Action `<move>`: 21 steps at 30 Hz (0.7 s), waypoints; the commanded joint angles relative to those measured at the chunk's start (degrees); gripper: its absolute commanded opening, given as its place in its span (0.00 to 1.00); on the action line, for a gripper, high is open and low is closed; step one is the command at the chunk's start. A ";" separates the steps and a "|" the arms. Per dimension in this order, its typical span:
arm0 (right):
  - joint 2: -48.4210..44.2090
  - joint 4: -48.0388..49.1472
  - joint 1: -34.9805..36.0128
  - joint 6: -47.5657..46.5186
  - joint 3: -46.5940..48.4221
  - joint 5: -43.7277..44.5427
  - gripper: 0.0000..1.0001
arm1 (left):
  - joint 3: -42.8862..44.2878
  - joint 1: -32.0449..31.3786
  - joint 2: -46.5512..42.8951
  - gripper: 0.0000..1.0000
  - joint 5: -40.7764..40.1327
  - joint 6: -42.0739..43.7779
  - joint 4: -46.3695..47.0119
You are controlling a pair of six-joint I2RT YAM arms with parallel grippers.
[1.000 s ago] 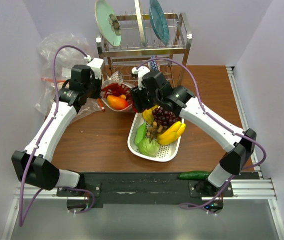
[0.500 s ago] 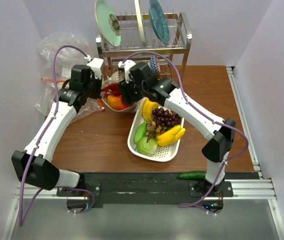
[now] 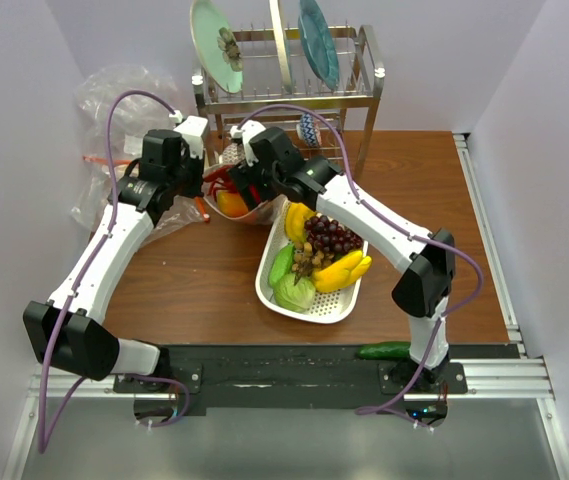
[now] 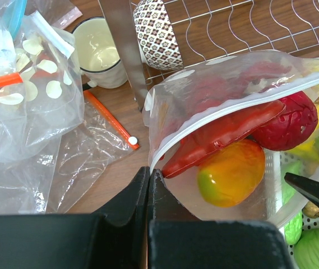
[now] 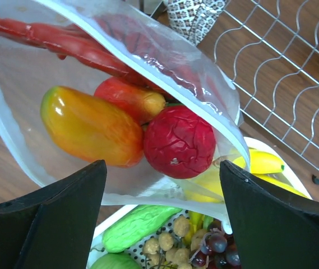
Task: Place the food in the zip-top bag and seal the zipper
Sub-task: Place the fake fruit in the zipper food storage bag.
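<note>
The zip-top bag (image 4: 204,89) hangs open beside the rack, and my left gripper (image 4: 149,175) is shut on the corner of its mouth. Its zipper (image 4: 226,114) runs as a pale strip across the opening. The food inside shows through the plastic: a red lobster (image 5: 64,42), an orange-yellow fruit (image 5: 89,126), a pepper (image 5: 131,98) and a dark red apple (image 5: 179,140). My right gripper (image 5: 162,168) stands wide open at the bag's lower edge, gripping nothing. From above, the left gripper (image 3: 196,190) and right gripper (image 3: 246,190) flank the bag (image 3: 229,200).
A white tray (image 3: 264,285) right of the bag holds bananas (image 3: 342,268), grapes (image 3: 329,235) and a green cabbage (image 3: 294,293). The dish rack (image 3: 284,95) stands behind, with a mug (image 4: 100,47) under it. Crumpled clear bags (image 3: 114,110) lie at the left. A cucumber (image 3: 389,350) lies at the near edge.
My right arm has swung left from the tray to the bag's mouth, and its jaws have spread wider. The left gripper has kept its hold on the bag.
</note>
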 commanded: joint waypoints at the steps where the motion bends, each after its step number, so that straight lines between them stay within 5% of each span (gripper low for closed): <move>1: -5.60 1.95 -0.35 -1.84 1.04 2.66 0.82 | 1.04 -0.09 -1.24 0.00 0.22 0.66 2.21; 13: -20.53 13.26 -1.14 -8.09 -17.92 0.73 0.73 | 1.83 -0.09 0.69 0.00 1.19 0.48 1.85; 21: -37.59 36.39 -7.56 -9.58 -49.21 -12.70 0.80 | 1.83 0.00 0.60 0.00 -0.48 0.74 1.42</move>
